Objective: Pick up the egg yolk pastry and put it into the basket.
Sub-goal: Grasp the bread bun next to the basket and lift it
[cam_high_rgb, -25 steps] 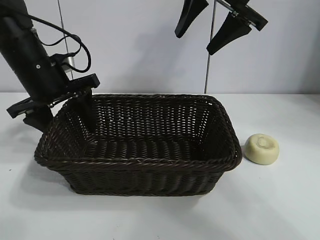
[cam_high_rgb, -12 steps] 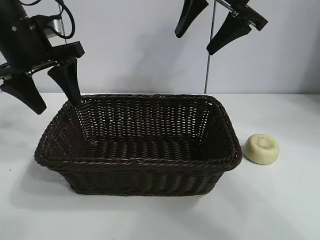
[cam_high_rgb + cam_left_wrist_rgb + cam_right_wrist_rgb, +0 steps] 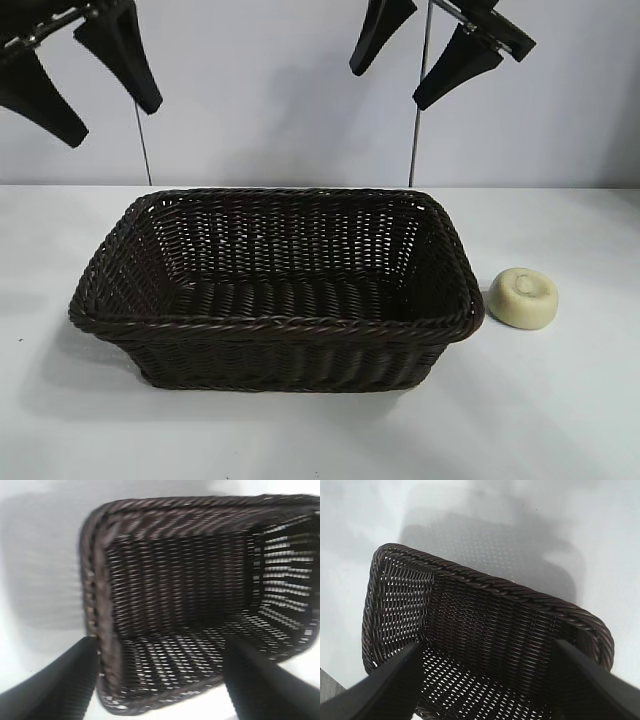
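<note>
The egg yolk pastry (image 3: 522,297), a pale cream puck with a dimple, lies on the white table just right of the basket (image 3: 270,325), not touching it. The dark brown wicker basket holds nothing and fills the left wrist view (image 3: 95,605) and right wrist view (image 3: 510,592). My left gripper (image 3: 110,105) hangs open and empty high above the basket's far left corner. My right gripper (image 3: 388,85) hangs open and empty high above the basket's far right part. The pastry does not show in either wrist view.
A white table (image 3: 560,420) carries the basket and pastry, with a pale wall (image 3: 260,90) behind. Bare table lies in front of the basket and to the right of the pastry.
My left gripper has risen from the basket's far left corner to high above it, staying open. The right gripper, basket and pastry have not moved.
</note>
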`<action>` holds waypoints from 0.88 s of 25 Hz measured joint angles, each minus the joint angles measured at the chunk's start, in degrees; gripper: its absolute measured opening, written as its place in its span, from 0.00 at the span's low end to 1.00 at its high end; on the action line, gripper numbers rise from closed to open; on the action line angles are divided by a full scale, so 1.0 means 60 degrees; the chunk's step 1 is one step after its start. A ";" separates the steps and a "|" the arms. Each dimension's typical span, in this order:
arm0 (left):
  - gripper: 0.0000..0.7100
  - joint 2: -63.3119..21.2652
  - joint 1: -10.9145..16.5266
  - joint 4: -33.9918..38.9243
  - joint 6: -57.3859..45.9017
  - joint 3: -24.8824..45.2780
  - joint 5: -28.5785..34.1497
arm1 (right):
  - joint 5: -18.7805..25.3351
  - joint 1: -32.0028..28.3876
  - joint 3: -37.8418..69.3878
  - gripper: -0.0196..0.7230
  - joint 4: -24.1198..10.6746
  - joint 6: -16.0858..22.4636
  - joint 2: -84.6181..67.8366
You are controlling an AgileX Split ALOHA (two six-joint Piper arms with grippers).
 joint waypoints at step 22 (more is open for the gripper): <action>0.72 -0.0027 0.0000 -0.2068 0.0366 0.1201 -0.1576 | 0.0165 0.0000 0.0000 0.72 0.0000 0.0000 0.0000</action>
